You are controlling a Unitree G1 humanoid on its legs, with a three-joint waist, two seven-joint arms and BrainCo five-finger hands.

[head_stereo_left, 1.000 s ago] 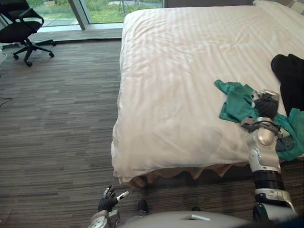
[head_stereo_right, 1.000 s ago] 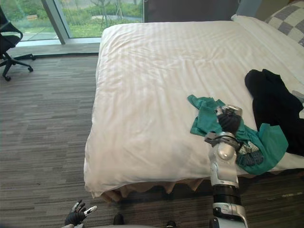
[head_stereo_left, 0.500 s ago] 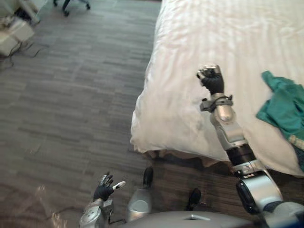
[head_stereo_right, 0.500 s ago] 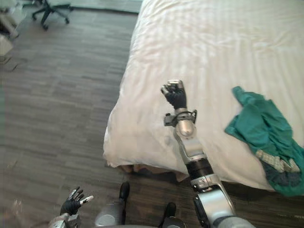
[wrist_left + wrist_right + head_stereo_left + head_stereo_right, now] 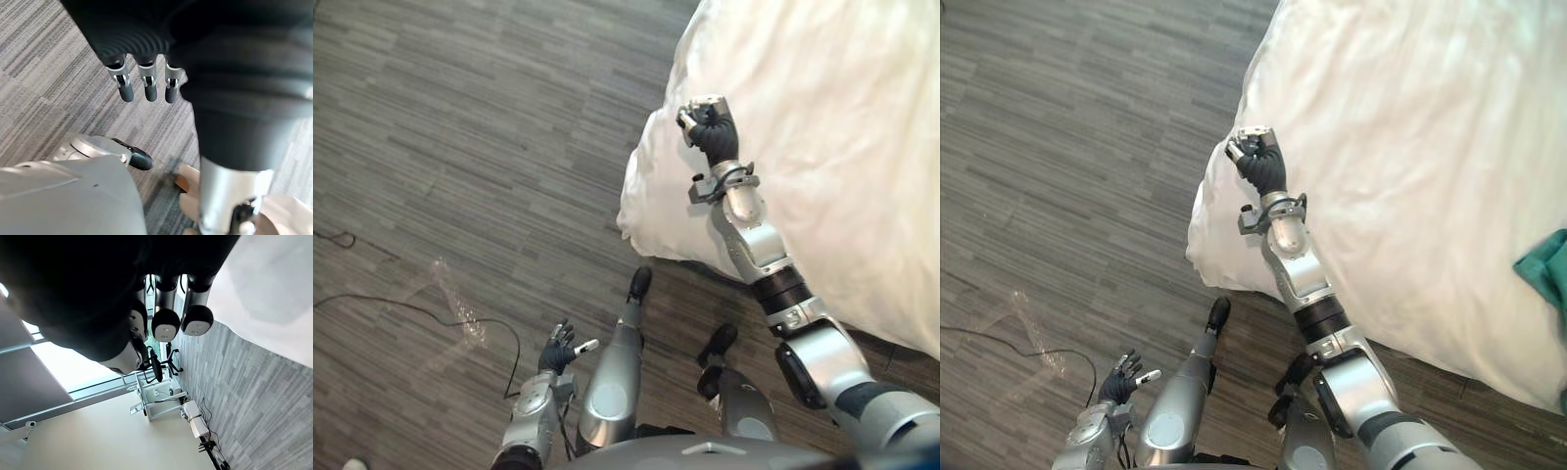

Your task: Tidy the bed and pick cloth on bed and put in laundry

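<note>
Grey-brown striped carpet floor (image 5: 460, 147) covers the left side of the head views, and a wide bed with a smooth white cover (image 5: 842, 117) fills the right side, its corner hanging down toward the carpet.

Low at the left, the robot's left hand (image 5: 558, 350) hangs above the carpet. Its fingers (image 5: 146, 85) are straight and loosely spread, and they hold nothing.

Near the middle, the right arm reaches up over the bed's corner. The right hand (image 5: 710, 127) is raised above the white cover, with its fingers (image 5: 166, 323) curled into an empty fist.

At the far right edge of the right eye view, a crumpled teal-green cloth (image 5: 1547, 269) lies on the bed cover, well apart from the right hand and partly cut off by the frame.
</note>
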